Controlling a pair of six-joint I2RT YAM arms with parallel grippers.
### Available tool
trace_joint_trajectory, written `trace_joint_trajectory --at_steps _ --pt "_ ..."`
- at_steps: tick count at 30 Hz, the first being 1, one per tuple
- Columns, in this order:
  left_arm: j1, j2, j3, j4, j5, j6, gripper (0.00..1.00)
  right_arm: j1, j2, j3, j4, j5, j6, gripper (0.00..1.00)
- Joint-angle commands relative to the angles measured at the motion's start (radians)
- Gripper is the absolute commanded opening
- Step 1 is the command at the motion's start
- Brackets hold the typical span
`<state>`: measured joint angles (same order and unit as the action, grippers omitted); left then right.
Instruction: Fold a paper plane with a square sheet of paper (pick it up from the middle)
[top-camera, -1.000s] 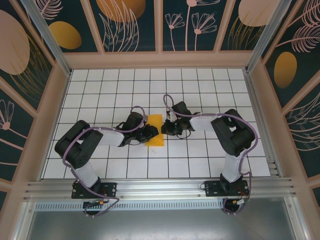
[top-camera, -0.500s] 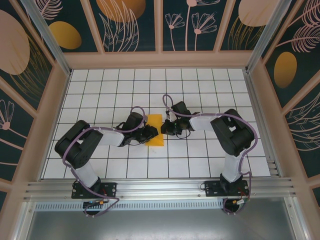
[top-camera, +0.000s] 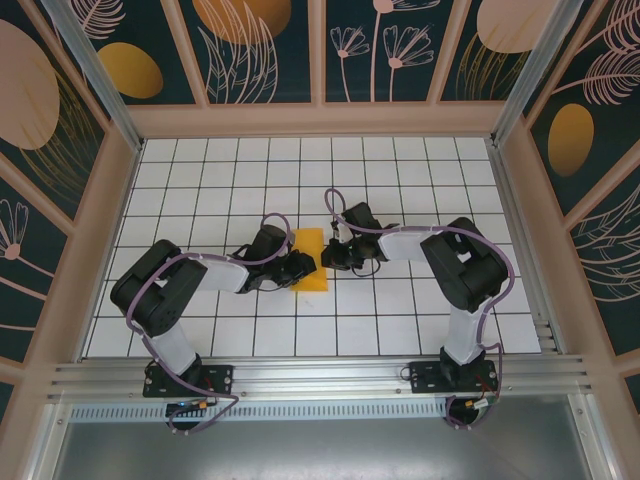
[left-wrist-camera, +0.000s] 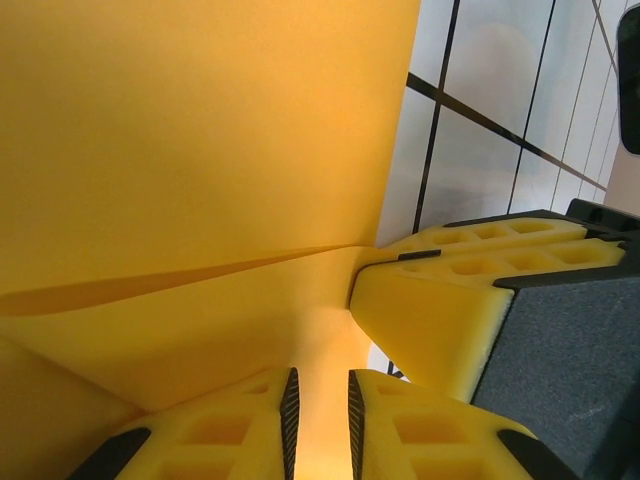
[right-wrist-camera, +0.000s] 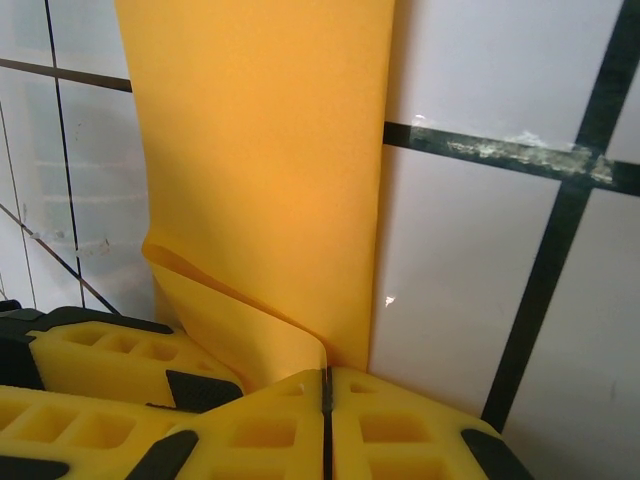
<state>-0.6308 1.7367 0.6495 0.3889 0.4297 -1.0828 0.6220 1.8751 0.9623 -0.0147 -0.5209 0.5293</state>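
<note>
Left tool (left-wrist-camera: 319, 392), nearly closed, is over left side of thin folded orange-yellow paper sheet (top-camera: 312, 262), right tool (right-wrist-camera: 325, 378) clamps shut on its right edge, likely steadying layers for creasing.

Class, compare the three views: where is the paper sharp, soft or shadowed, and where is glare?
Top external: even light, the square sheet of paper crisp but small. Left wrist: paper close and soft, shadow along its fold. Right wrist: sharp paper edge, small glints on the table.

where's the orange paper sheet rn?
Top view: the paper sheet is at the middle of the table, under the left gripper on its left side and pinched by the right gripper on its right.
</note>
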Motion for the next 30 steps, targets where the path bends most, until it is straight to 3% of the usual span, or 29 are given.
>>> trace_joint_trajectory --at_steps 1,13,21,30 --pt "-0.006 0.025 0.015 -0.034 -0.008 0.022 0.23 0.005 0.015 0.022 -0.027 0.021 -0.014 0.12" --pt "-0.006 0.036 0.002 -0.067 -0.023 0.003 0.18 0.003 -0.112 -0.011 -0.045 0.081 0.02 0.21" --pt "-0.006 0.035 0.002 -0.09 -0.041 0.003 0.16 0.028 -0.189 -0.069 -0.079 0.08 0.023 0.17" --pt "-0.005 0.031 -0.004 -0.099 -0.062 -0.007 0.15 0.103 -0.164 -0.089 -0.083 0.021 0.031 0.14"
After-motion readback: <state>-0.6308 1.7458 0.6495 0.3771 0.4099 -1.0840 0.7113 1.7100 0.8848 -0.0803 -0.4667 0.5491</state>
